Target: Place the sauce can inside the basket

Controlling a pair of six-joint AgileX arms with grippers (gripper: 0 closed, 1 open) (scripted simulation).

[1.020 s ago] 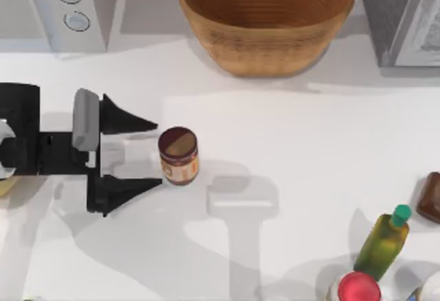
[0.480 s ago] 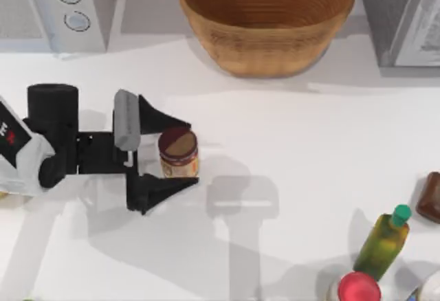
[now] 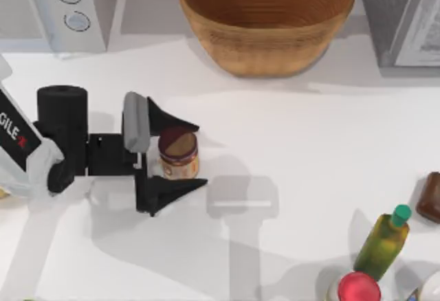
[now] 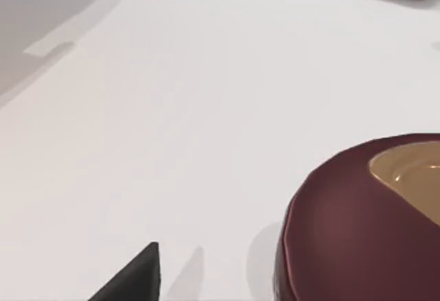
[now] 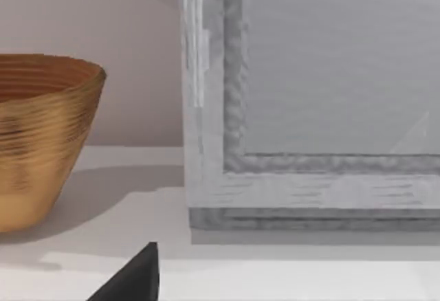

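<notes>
**Can between spread fingers, basket across open table**

The sauce can stands upright on the white table, toward the top view's left and well short of the basket at the table's far edge. It looks like a rigid, squat metal cylinder, probably of modest weight, with a smooth label that may be slippery; a grip across the label band, below the maroon rim, seems safest, since the curved walls should take squeezing without denting. The left wrist view shows its maroon top close under the camera.

The left gripper straddles the can with its 2 fingers spread, 1 on each side, neither visibly pressing the label: unclenched, holding nothing.

Between can and basket the table lies bare, so a lift and carry has free room. The basket's rim stands high, so the can must clear it. A microwave sits at the far left, another appliance at the far right. Bottles cluster near the right, well apart.

The right gripper is parked out of the top view, facing the appliance and the basket from a distance; whether it is spread or closed, I cannot tell.
</notes>
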